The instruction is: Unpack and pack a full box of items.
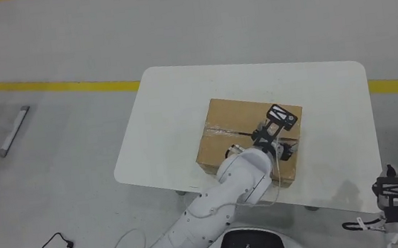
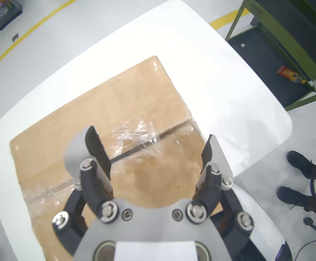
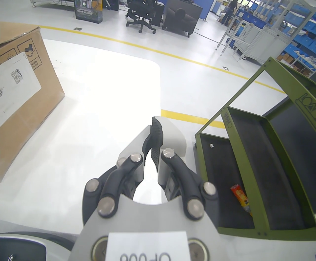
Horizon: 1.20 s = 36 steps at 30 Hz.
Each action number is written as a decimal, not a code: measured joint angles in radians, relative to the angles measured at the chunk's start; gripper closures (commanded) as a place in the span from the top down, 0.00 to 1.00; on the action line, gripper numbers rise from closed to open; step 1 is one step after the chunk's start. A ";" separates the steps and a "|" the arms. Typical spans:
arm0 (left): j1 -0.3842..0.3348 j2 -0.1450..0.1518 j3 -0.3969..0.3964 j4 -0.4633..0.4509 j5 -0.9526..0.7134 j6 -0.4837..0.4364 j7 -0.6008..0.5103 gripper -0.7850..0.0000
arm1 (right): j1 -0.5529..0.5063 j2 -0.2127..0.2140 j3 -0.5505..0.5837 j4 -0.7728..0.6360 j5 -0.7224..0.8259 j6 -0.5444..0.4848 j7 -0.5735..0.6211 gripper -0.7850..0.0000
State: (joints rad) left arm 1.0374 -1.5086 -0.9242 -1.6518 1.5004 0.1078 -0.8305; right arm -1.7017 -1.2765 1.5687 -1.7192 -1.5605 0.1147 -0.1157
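The cardboard box (image 1: 236, 123) sits shut on the white surface (image 1: 175, 112), about midway between the left and right edges and close to the near edge. Its two top flaps meet in a seam covered with clear, wrinkled tape (image 2: 134, 132), and a white label (image 3: 14, 84) is stuck on one side. The left arm (image 1: 240, 182) extends over the box from the near edge. The left jaws are spread wide over the taped seam, towards the box's right end, with nothing between them. The right jaws are pressed together and empty by the surface's near right corner, well apart from the box. A green cart (image 3: 238, 160) stands beyond the right edge, with a red and orange packet (image 3: 240, 197) on its black shelf.
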 measured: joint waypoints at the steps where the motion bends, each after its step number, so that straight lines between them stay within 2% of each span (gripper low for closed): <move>1: -0.006 -0.002 0.000 0.010 -0.002 0.005 -0.002 1.00 | -0.001 0.000 0.002 0.002 0.002 0.000 -0.002 0.00; 4: -0.020 -0.006 0.001 0.033 0.007 0.011 -0.006 1.00 | -0.001 -0.001 0.005 0.003 0.006 -0.001 -0.002 0.00; 5: -0.023 -0.007 0.003 0.038 0.010 0.010 -0.006 0.90 | -0.001 -0.001 0.005 0.003 0.006 -0.001 -0.002 0.00; 6: -0.025 -0.008 0.004 0.044 0.011 0.010 -0.007 0.76 | -0.001 -0.001 0.005 0.003 0.006 -0.001 -0.002 0.00; 7: -0.027 -0.010 0.006 0.051 0.012 0.009 -0.009 0.68 | -0.001 -0.001 0.005 0.004 0.005 -0.002 -0.002 0.00; 10: -0.032 -0.013 0.010 0.071 0.022 0.008 -0.014 0.56 | 0.002 -0.002 0.005 0.005 0.004 -0.003 -0.002 0.00; 15: -0.035 -0.018 0.010 0.101 0.023 0.014 -0.013 0.44 | 0.007 -0.003 0.004 0.008 0.000 -0.008 0.000 0.00; 18: -0.038 -0.021 0.007 0.119 0.021 0.017 -0.011 0.42 | 0.010 -0.003 0.003 0.009 -0.004 -0.009 0.002 0.00; 20: -0.042 -0.024 0.005 0.127 0.020 0.019 -0.011 0.36 | 0.012 -0.004 0.003 0.009 -0.007 -0.010 0.002 0.00; 21: -0.043 -0.024 0.005 0.130 0.022 0.019 -0.011 0.25 | 0.012 -0.004 0.004 0.009 -0.007 -0.010 0.002 0.00; 22: -0.044 -0.025 0.005 0.133 0.024 0.019 -0.011 0.22 | 0.013 -0.004 0.004 0.008 -0.007 -0.011 0.002 0.00; 24: -0.044 -0.027 0.004 0.135 0.026 0.020 -0.010 0.02 | 0.014 -0.004 0.004 0.008 -0.007 -0.011 0.004 0.00; 30: -0.042 -0.030 -0.002 0.129 0.033 0.016 -0.004 0.00 | 0.016 -0.005 0.005 0.006 -0.009 -0.012 0.005 0.00; 36: -0.016 -0.029 -0.018 0.080 0.034 0.006 0.020 0.00 | 0.018 -0.007 -0.003 -0.001 -0.011 -0.012 0.008 0.00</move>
State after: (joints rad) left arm 1.0219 -1.5378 -0.9426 -1.5716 1.5348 0.1139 -0.8109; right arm -1.6835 -1.2837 1.5660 -1.7204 -1.5718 0.1025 -0.1081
